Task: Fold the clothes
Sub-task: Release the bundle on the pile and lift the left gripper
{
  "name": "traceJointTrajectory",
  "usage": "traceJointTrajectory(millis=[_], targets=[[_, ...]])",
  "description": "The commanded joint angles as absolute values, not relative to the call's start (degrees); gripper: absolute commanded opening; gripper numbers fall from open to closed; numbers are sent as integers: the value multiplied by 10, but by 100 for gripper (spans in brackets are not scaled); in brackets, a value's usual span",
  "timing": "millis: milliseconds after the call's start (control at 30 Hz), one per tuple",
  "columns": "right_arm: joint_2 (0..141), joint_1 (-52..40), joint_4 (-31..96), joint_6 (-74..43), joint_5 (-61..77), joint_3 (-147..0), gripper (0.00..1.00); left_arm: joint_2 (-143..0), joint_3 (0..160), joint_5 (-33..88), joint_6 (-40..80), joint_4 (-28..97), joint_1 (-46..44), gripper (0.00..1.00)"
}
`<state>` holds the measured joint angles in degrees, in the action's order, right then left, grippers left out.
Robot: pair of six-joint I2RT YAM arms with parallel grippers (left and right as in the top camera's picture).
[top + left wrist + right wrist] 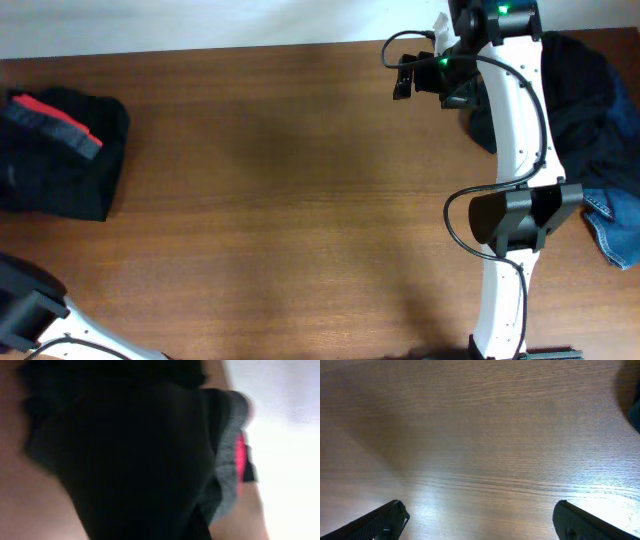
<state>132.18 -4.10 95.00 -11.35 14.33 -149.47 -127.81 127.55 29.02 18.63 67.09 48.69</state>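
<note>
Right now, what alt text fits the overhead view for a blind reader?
A wooden table from above: a folded black garment with a red-and-grey band at the left edge, a heap of dark clothes and blue jeans at the right. The robot's white right arm stretches beside the heap, its gripper over bare wood.

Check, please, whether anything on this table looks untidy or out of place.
The dark heap at the far right lies crumpled, with blue denim trailing out of it, unlike the compact black pile with its red-and-grey band on the left. Nothing looks damaged or spilled.
</note>
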Motion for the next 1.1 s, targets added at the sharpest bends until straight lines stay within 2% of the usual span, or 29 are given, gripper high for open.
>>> traceJointTrajectory(millis=[0, 67, 167, 300, 500, 700, 1067], targets=[[1317, -41, 951, -107, 148, -1504, 99, -1251, 1294, 181, 165, 690, 495, 70], [1317, -41, 952, -107, 148, -1505, 99, -1251, 1294, 166, 156, 695, 495, 79], [1317, -41, 952, -107, 148, -1505, 99, -1251, 1294, 167, 153, 693, 495, 83], [1317, -41, 952, -107, 148, -1505, 99, -1251, 1294, 185, 146, 689, 493, 83], [1317, -41, 952, -107, 148, -1505, 99, -1251, 1294, 310, 12, 665, 467, 79], [1317, -41, 953, -107, 148, -1504, 99, -1251, 1294, 316, -99, 667, 402, 78], [1317, -41, 954, -107, 148, -1504, 99, -1251, 1294, 145, -189, 662, 279, 79]])
